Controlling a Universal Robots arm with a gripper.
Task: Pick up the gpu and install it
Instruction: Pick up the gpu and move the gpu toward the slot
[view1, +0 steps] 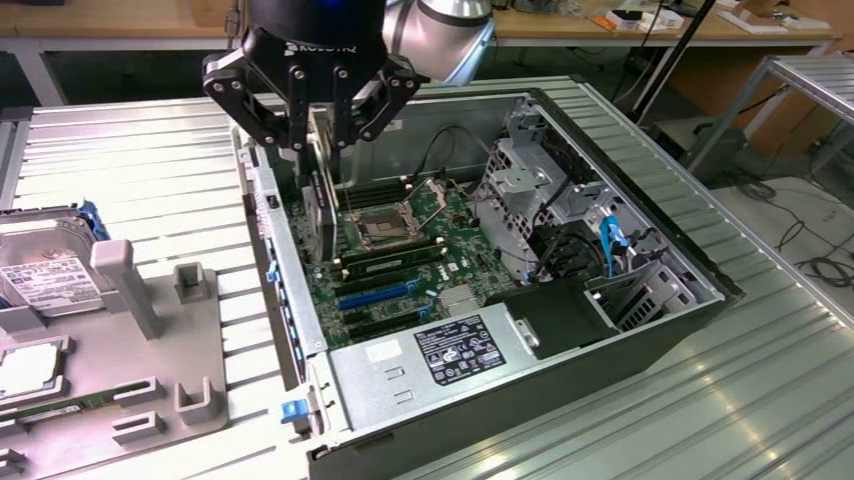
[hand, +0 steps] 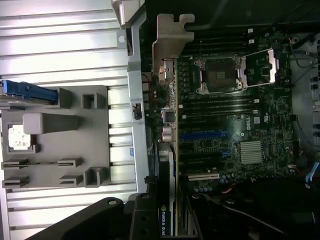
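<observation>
Gpu (view1: 322, 195) hangs upright, edge-on, pinched at its top btwn gripper (view1: 320, 135) fingers (view1: 262, 105). It sits inside the open black PC case (view1: 667, 250), over the green motherboard (view1: 414, 240), by the case wall on the exterior view's left. Ribbed metal table (view1: 134, 160) w/ grey plastic fixture (view1: 147, 330) beside the case.
</observation>
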